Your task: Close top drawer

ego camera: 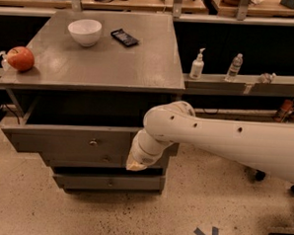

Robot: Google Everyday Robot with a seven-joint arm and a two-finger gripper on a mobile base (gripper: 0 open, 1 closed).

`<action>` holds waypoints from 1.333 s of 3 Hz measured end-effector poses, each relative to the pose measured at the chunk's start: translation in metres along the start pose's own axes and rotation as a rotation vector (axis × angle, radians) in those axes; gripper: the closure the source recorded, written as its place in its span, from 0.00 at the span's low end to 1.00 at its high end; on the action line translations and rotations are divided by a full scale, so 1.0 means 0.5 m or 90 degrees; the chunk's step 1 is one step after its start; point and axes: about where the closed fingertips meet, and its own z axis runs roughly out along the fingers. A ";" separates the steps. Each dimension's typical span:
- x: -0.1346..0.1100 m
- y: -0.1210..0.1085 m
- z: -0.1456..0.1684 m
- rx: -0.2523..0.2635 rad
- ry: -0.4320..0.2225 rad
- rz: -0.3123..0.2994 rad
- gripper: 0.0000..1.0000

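Note:
The top drawer (62,140) is a wide grey box with a small silvery knob (93,142). It stands pulled out from the grey cabinet (105,63), its dark inside showing under the cabinet top. My white arm reaches in from the right. The gripper (136,162) points down at the right end of the drawer's front panel, and its fingers show below the wrist. Two shorter drawer fronts (109,182) lie below.
On the cabinet top are a white bowl (85,31), a dark phone-like object (124,37) and a red apple (20,58). A shelf to the right holds a pump bottle (197,65) and a water bottle (234,67). Speckled floor lies in front.

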 end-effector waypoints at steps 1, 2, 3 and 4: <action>-0.021 0.006 0.060 -0.016 -0.077 0.006 1.00; -0.049 0.016 0.079 0.024 -0.129 -0.003 1.00; -0.067 -0.003 0.080 0.062 -0.152 -0.003 1.00; -0.067 -0.003 0.080 0.062 -0.152 -0.003 1.00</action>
